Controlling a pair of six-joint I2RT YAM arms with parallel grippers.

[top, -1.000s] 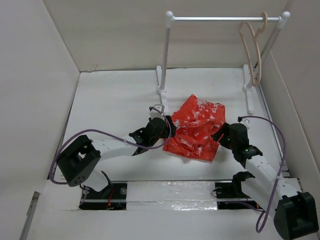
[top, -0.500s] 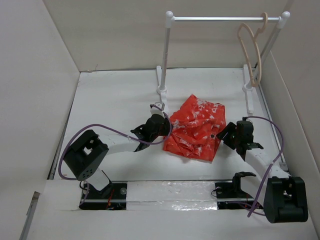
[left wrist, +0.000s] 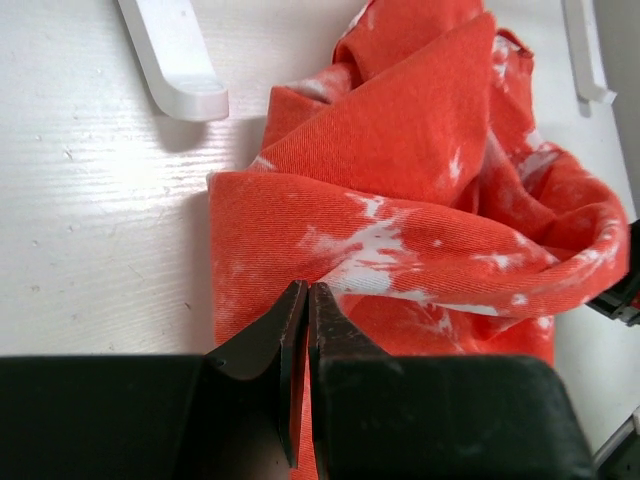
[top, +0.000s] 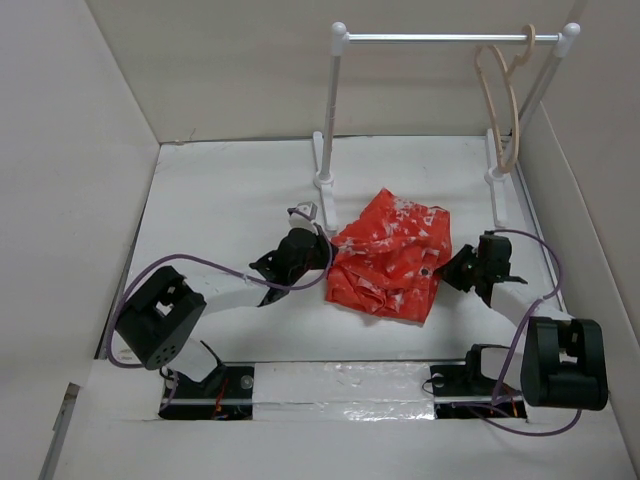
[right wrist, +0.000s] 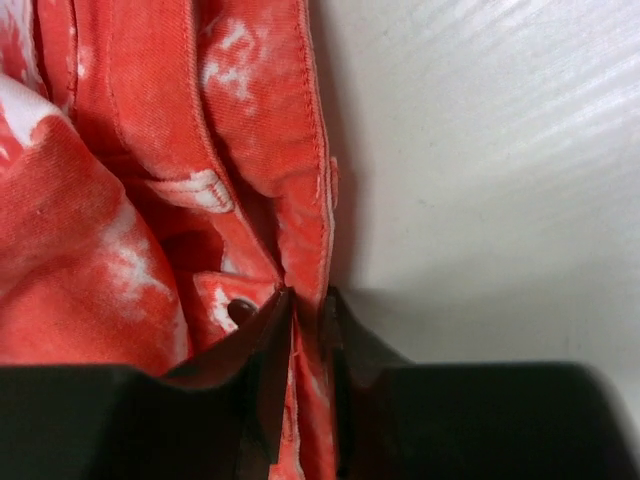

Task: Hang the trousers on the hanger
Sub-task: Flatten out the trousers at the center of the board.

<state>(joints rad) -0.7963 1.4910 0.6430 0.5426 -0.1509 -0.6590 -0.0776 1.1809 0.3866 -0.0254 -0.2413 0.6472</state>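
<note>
The red-orange trousers [top: 390, 260] with white blotches lie crumpled mid-table. My left gripper [top: 320, 252] is at their left edge; in the left wrist view its jaws [left wrist: 307, 290] are shut, pinching a fold of the trousers [left wrist: 420, 200]. On the heap's right side, my right gripper [top: 448, 268] is shut on the stitched waistband edge [right wrist: 310, 200], with cloth showing between its jaws [right wrist: 305, 295] and a small dark button [right wrist: 240, 312] beside them. The pale wooden hanger [top: 505, 110] hangs by its hook from the right end of the rack bar, apart from both grippers.
A white-posted rack with a metal bar [top: 440, 38] stands behind the trousers; its left foot [left wrist: 175, 60] and right foot [top: 497, 195] rest on the table close to the cloth. White walls [top: 70, 200] enclose the table on three sides. Purple cables loop over both arms.
Both grippers have gone from open to shut on the trousers' edges. The right arm folded down low toward the table; the left gripper shifted slightly left. The trousers barely moved.
</note>
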